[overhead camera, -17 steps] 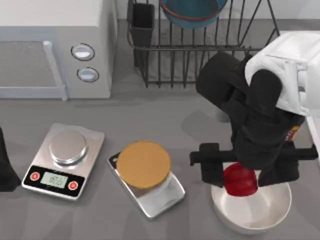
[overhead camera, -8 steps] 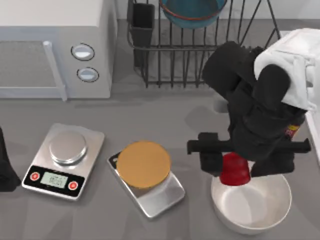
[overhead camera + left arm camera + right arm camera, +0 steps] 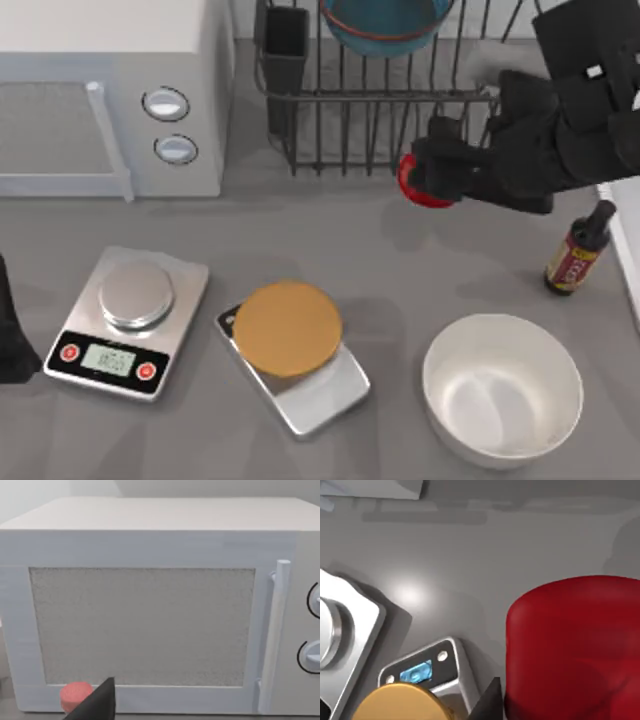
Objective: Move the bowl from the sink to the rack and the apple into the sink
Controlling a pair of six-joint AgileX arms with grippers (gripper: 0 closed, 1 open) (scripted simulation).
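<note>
Grey worktop (image 3: 300, 240) fills the top view, with the rack (image 3: 400, 110) along the upper edge already holding the bowl (image 3: 385, 25), so by the look of it only the fruit remains to deliver. At right of centre the right end effector (image 3: 432, 172) is clenched on the apple (image 3: 418, 185), which sits at its tip, lifted just in front of the rack's lower bars; the sink (image 3: 622, 250) is a pale strip at the far right edge. A good carry would probably keep the grip firm, stay high over the bottle (image 3: 577, 250), and release only once over the basin. From the left wrist, a microwave (image 3: 150, 605) faces the parked left arm. From the right wrist, the apple (image 3: 575, 650) looms at lower right, held well above the worktop.
</note>
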